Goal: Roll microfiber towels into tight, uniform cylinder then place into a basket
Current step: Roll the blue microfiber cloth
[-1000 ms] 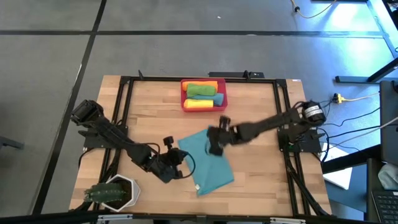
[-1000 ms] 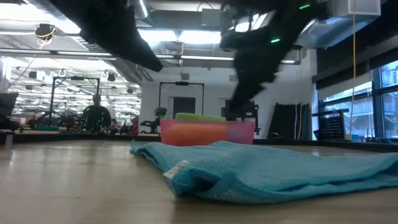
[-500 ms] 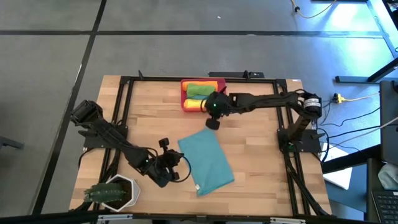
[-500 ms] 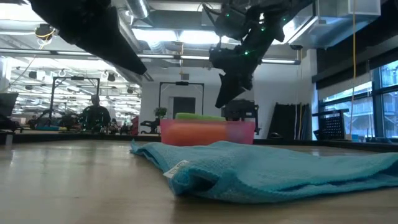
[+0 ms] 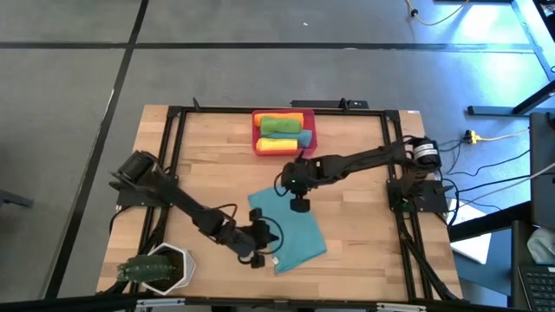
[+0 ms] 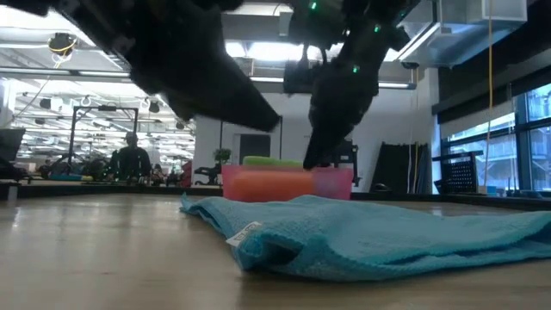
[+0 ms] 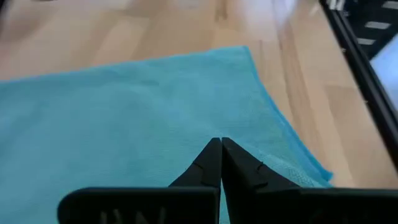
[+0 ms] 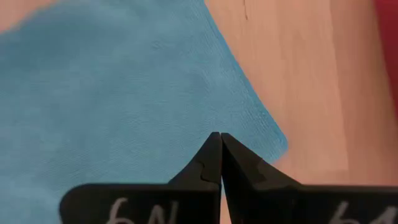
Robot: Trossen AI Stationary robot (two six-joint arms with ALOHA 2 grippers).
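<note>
A teal towel (image 5: 289, 227) lies flat on the wooden bench (image 5: 208, 165), near of the red basket (image 5: 284, 133) holding rolled towels at the far edge. Both pincers hover over it, clenched and empty: left pincer (image 5: 260, 258), right pincer (image 5: 299, 206). Beyond the bench, a bright workshop with a person (image 6: 131, 160).

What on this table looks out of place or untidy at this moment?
Only a little stands out. The teal towel lies flat and askew to the table edges, not yet rolled. The basket already holds rolled towels neatly. Both pincers, left and right, are shut and hold nothing.
</note>
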